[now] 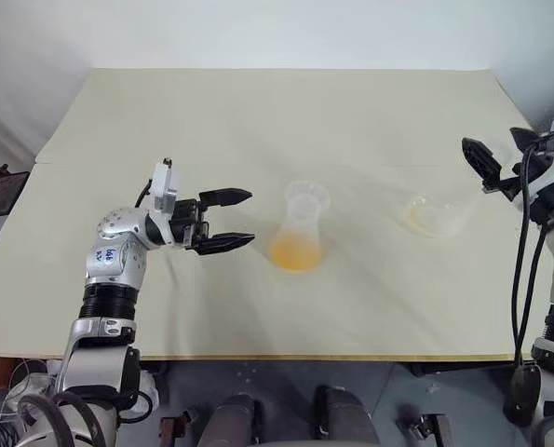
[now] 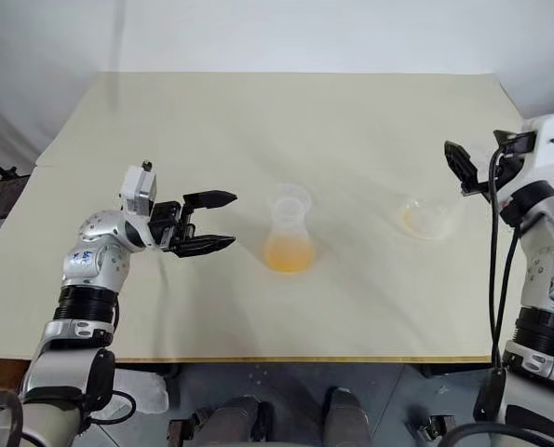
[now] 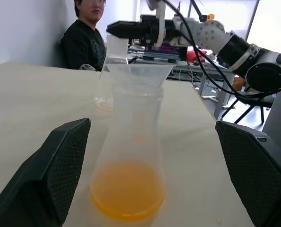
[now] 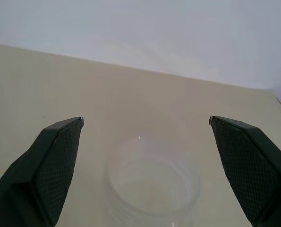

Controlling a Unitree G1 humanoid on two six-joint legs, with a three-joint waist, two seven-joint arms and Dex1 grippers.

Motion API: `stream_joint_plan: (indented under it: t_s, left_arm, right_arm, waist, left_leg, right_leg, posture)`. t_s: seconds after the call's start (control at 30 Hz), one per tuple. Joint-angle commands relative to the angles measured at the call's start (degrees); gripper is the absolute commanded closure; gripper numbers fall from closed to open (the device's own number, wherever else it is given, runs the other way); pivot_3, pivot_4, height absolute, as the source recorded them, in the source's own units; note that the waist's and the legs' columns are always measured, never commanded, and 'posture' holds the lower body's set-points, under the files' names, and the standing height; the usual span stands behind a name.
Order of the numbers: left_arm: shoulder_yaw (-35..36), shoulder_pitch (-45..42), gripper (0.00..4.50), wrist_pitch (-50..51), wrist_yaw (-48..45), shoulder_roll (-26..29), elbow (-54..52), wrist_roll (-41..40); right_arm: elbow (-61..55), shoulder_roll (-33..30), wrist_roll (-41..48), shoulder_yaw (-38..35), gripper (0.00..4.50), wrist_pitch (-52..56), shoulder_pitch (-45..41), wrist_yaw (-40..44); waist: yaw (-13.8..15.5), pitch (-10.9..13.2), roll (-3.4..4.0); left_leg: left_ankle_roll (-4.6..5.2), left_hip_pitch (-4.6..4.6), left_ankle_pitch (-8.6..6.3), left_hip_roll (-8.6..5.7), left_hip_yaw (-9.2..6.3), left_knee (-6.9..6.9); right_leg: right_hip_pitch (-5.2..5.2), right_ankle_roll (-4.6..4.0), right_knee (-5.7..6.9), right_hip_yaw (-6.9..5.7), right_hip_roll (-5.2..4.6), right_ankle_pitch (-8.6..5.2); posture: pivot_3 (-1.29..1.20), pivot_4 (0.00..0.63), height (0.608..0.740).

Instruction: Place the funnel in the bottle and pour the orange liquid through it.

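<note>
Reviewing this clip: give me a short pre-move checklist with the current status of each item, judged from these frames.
1. Funnel seated in the bottle neck: ok, its rim sits on top.
2. Orange liquid inside the bottle: ok, a pool lies at its base.
3. Bottle upright on the table: ok.
4. Left gripper open and free of the bottle: ok, a gap shows between them.
5. Right gripper open and holding nothing: ok, raised above the clear container.
6. Clear container fully emptied: cannot tell; a faint yellowish tint shows on it.
</note>
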Motion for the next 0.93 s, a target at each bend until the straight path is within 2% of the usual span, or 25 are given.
stream_joint_plan:
  t_s: [0.03,0.2,0.3,0.47,0.53,0.67,0.93]
  left_arm:
    - [1.58,0.34,0.00,0.29,1.82,0.77,-1.16,-0.82]
    - [3.53,2.44,0.00,0.36,5.68,2.90,-3.01,-0.16]
    - [4.50,5.10,0.00,0.76,4.83,4.46,-5.19,-1.71]
    - [4.70,8.24,0.00,2.86,1.43,7.69,-5.05,-2.18]
    - [4.56,8.70,0.00,3.02,0.43,8.96,-3.97,-1.71]
    - [4.09,8.28,0.00,1.69,-1.43,10.49,-1.82,-0.90]
    - [4.40,6.42,0.00,-1.14,-5.02,10.84,1.27,-0.77]
  right_arm:
    - [-4.32,-3.20,3.04,-0.38,0.02,0.94,-1.61,2.16]
    - [-17.99,-8.88,12.21,-2.71,0.02,8.94,3.26,8.15]
    - [-30.19,-10.10,21.63,-7.01,0.02,14.19,13.86,12.62]
    - [-39.91,-9.03,27.01,-10.82,0.02,12.90,31.52,20.32]
    - [-40.47,-8.52,25.15,-10.15,0.02,9.45,37.66,24.12]
    - [-35.35,-7.67,20.33,-6.83,0.02,1.13,43.63,31.07]
    - [-25.24,-8.42,15.22,-2.55,0.02,-8.24,42.50,35.94]
  waist:
    - [0.08,0.00,0.00]
    - [0.11,0.00,0.01]
    - [0.50,0.00,-0.04]
    - [1.67,0.02,-0.09]
    - [1.72,0.02,-0.10]
    - [1.71,0.00,-0.15]
    - [1.51,0.00,-0.16]
  left_leg:
    - [0.00,0.00,0.00,0.00,0.00,0.00]
    - [0.00,-0.03,0.00,0.02,-0.04,-0.04]
    - [-0.01,-0.04,-0.01,0.05,-0.11,-0.07]
    - [0.03,0.00,0.00,-0.01,-0.06,0.06]
    - [0.03,0.08,0.00,0.02,-0.10,0.06]
    - [0.06,0.10,0.01,-0.07,-0.03,0.07]
    - [0.06,0.13,0.01,-0.04,-0.03,0.04]
  right_leg:
    - [0.00,0.00,0.01,0.00,-0.01,0.00]
    - [0.00,0.00,-0.05,-0.03,-0.01,0.00]
    - [0.02,0.00,-0.08,-0.10,0.01,0.00]
    - [0.22,0.08,-0.26,-0.07,-0.04,0.04]
    - [0.31,0.08,-0.29,-0.08,-0.01,0.04]
    - [0.32,0.13,-0.31,0.02,-0.05,0.07]
    - [0.30,0.13,-0.29,-0.01,-0.03,0.07]
  posture:
    - [0.00,0.150,0.740]
    - [0.00,0.150,0.740]
    - [0.00,0.150,0.740]
    - [0.00,0.150,0.740]
    - [0.00,0.150,0.740]
    - [0.00,0.150,0.740]
    - [0.00,0.150,0.740]
